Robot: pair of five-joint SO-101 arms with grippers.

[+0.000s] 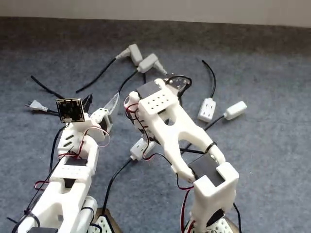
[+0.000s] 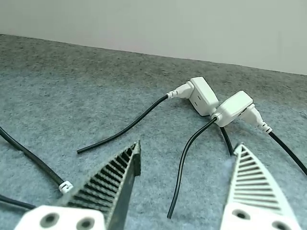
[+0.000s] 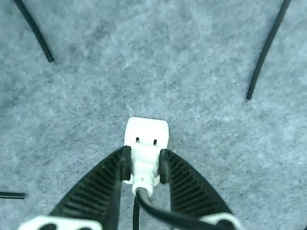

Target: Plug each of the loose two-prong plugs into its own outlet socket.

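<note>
Ahead of the gap between the spread left fingers point(image 2: 120, 187), the way is crossed by a black cable point(image 2: 184, 163) and blocked farther on by two white sockets point(image 2: 204, 96). Beyond the plug point(image 3: 146, 139) clamped in the right fingers point(image 3: 105, 182), bare table point(image 3: 192, 72) is left open, flanked by cable ends point(image 3: 33, 31).

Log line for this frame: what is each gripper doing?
left gripper: open, empty | right gripper: shut on plug | plug: tip against socket, seating unclear
</note>
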